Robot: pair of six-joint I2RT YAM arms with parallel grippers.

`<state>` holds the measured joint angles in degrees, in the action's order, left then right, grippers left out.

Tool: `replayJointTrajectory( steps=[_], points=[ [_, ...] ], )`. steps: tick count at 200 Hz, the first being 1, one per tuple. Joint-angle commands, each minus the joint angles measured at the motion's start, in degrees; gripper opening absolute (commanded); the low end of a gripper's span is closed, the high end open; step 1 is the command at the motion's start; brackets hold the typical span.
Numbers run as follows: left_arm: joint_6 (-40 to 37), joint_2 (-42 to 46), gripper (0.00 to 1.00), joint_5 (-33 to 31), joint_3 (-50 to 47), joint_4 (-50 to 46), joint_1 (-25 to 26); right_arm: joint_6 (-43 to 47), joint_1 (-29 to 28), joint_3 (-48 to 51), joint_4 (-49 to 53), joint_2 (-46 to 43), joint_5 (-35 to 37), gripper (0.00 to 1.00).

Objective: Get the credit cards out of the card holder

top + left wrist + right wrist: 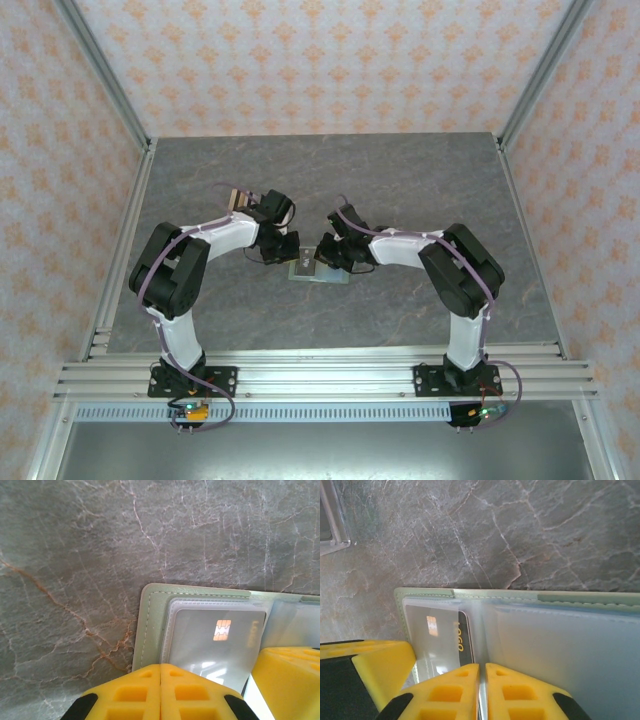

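Across the smooth tabletop [420,190], might drag the whole card holder [318,272] along instead of freeing anything, because of snug clear pockets. Might also bend a pocket or let a thin card slip. Lying open and flat in the middle of the tabletop, right under both sets of fingers. Inside, a dark credit card [464,642], tucked away. Left fingers [135,692]: clenched shut at the holder's left end, by the dark card's pocket. Right fingers [515,690]: slightly apart, maybe on a thin clear flap; hard to tell.
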<state>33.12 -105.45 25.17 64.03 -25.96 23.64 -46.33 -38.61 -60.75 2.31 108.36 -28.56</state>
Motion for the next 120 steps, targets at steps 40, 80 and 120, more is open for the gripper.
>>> replayJointTrajectory(
  steps=[40,80,120],
  points=[
    [-0.4,-3.2,0.07,-1.7,-2.7,-0.3,0.3,0.3,0.4,-0.2,-1.9,2.7,-3.2,0.15],
    [-0.3,-3.4,0.06,-1.3,-2.9,0.0,0.3,-0.1,0.4,1.2,-6.2,2.1,-5.0,0.15],
    [-0.2,-3.5,0.06,-0.7,-3.4,0.6,0.3,-0.1,0.4,2.0,-9.5,1.6,-6.9,0.15]
  ],
)
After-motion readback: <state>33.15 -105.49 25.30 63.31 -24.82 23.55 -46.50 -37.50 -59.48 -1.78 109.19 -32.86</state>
